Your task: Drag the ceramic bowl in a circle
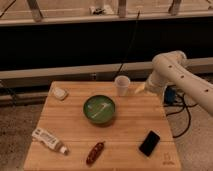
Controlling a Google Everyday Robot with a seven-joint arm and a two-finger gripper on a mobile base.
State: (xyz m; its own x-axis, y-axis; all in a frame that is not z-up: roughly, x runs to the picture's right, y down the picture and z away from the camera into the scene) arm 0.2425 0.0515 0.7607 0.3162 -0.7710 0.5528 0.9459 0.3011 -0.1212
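Observation:
The ceramic bowl [99, 108] is round, shallow and glossy green with pale streaks inside. It sits near the middle of the wooden table [135, 122]. My gripper [138, 90] hangs at the end of the white arm coming in from the right, over the table's back right part. It is up and to the right of the bowl and apart from it, just right of a small white cup [121, 85]. It is open and holds nothing.
A pale small packet [60, 93] lies at the back left. A white tube [49, 140] lies at the front left, a brown oblong item [95, 152] at the front middle, and a black phone [149, 143] at the front right. A pale ledge runs behind the table.

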